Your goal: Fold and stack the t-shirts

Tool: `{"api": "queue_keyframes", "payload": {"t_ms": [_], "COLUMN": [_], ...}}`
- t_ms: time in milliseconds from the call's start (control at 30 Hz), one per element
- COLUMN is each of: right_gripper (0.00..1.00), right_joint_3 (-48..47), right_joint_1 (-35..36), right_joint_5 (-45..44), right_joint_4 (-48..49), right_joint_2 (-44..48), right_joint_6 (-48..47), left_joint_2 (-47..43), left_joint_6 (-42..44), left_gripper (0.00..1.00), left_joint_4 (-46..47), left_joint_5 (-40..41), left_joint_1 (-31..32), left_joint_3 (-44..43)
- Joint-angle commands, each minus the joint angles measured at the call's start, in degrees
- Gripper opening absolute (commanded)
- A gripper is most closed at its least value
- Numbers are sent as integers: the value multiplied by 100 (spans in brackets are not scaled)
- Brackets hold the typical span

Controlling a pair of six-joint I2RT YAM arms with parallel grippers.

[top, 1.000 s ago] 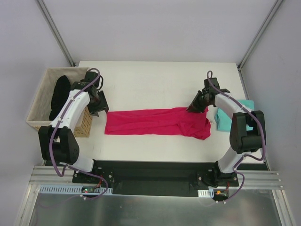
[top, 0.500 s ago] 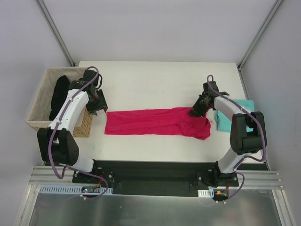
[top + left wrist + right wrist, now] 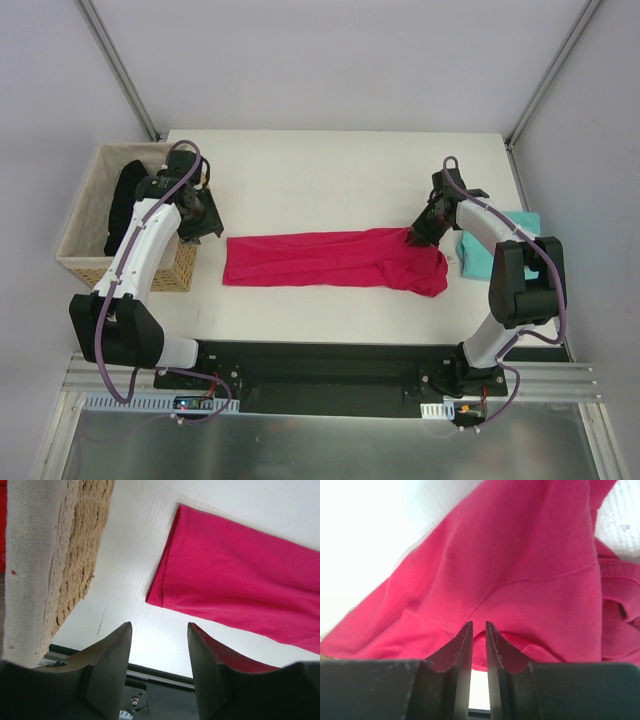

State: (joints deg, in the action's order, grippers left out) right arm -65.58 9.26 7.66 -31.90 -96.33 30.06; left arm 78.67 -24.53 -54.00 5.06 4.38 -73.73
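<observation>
A bright magenta-pink cotton t-shirt (image 3: 320, 258), folded lengthwise into a long narrow strip, lies flat across the middle of the white table (image 3: 330, 175), with its right end bunched into loose folds. The right gripper (image 3: 417, 236) is down on the far edge of that bunched end. In the right wrist view its jaws stand drawn in to a thin slit, the tips pressed against the pink cloth (image 3: 520, 555), but I cannot tell whether a fold is actually pinched between them. A plain teal-turquoise t-shirt (image 3: 474, 258) sits at the table's right edge, just beyond the right arm. The left gripper (image 3: 203, 228) hangs beside the woven wicker basket with a pale cloth liner (image 3: 178, 265), near the strip's left end. Its jaws are parted and empty over bare table (image 3: 159, 627). A black garment (image 3: 125, 205) lies inside the basket
</observation>
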Motion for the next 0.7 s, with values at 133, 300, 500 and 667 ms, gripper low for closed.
{"api": "queue_keyframes", "payload": {"t_ms": [133,300,500,667], "right_gripper": [13,1,1,1], "right_joint_3": [-139,-130,-122,-121], "right_joint_1": [24,6,-3,6], "right_joint_5": [-274,-344,-625,-1099], "right_joint_4": [-264,-220,-317,-545], "right_joint_2": [-43,-192,-228,-158], "right_joint_6": [122,96,193,412], "left_joint_2": [-326,-335,-274,-230], "left_joint_6": [-122,-131,-25,10], "left_gripper": [49,47,45,45], "left_joint_4": [-190,-173,-190,-190], "left_joint_5": [188,215,232,215], "left_joint_1": [-69,-69,-69,-78], "left_joint_3": [-88,-176,-264,-317]}}
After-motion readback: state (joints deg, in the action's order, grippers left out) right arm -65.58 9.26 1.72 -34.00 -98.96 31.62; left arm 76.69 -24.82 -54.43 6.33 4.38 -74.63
